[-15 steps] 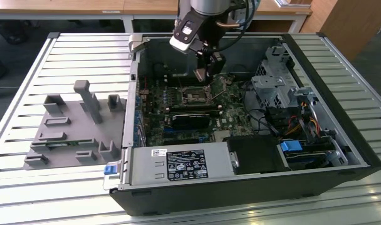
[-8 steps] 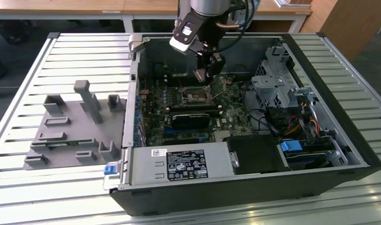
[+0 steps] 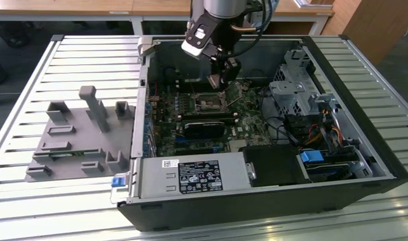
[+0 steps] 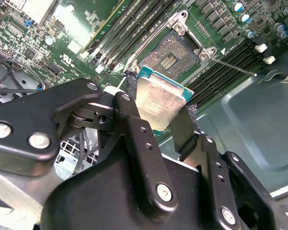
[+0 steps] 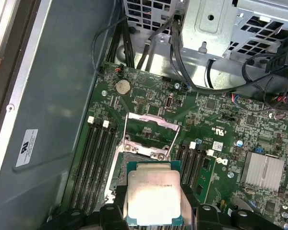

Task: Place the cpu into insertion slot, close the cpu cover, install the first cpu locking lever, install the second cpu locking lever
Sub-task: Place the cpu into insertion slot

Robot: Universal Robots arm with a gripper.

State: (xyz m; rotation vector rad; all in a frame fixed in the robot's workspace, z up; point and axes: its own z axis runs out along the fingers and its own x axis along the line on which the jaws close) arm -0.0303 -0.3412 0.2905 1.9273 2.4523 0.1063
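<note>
My gripper (image 4: 156,111) is shut on the cpu (image 4: 159,101), a flat square chip with a silver-grey top and green edge, pinched at two opposite sides by the black fingers (image 4: 129,110). The first wrist view has the cpu (image 5: 153,194) hanging just short of the socket, above the board. The insertion slot (image 4: 172,53) lies bare, its dark centre and contacts showing. Behind it the cpu cover (image 5: 151,120) stands swung up, a thin silvery frame. A thin lever rod (image 4: 235,67) sticks out beside the socket. From the exterior view, my gripper (image 3: 221,83) hovers over the insertion slot (image 3: 207,103).
The open computer case (image 3: 365,150) rests on a slatted table. Black memory slots (image 5: 93,158) flank the socket on both sides. Cables (image 5: 182,62) and a metal drive cage (image 3: 294,88) stand near it. A grey fixture (image 3: 77,140) is on the exterior view's left.
</note>
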